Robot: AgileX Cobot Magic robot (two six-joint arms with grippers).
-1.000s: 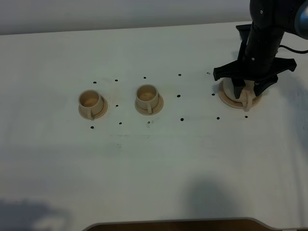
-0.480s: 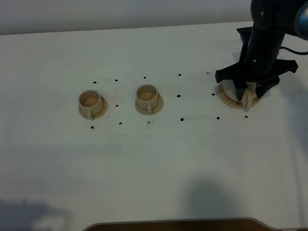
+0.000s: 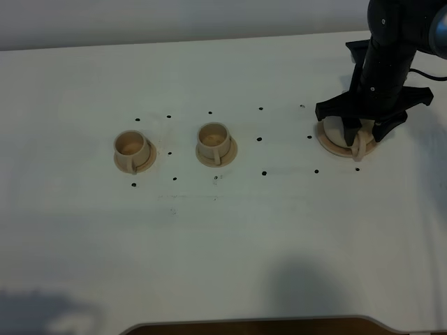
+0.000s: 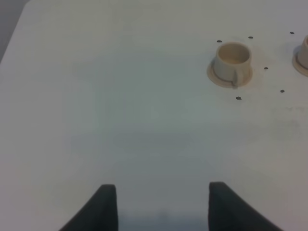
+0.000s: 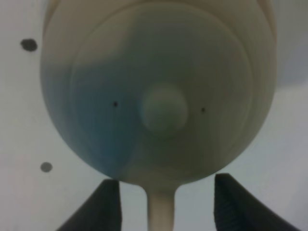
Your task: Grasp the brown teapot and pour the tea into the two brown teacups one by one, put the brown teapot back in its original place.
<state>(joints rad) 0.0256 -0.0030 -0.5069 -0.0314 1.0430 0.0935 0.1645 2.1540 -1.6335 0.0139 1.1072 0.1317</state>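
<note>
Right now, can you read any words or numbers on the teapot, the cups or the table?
No text: there are no words, labels, brands or numbers to read in any view.
brown teapot: plain clay, no writing.
left teacup and middle teacup: plain, no writing.
table: only small black dots, which are not letters or numbers.

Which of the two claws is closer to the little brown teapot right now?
The right claw: it hangs directly over the brown teapot, open, one finger either side of its handle. The left claw is far off, over the table short of the nearest teacup.
</note>
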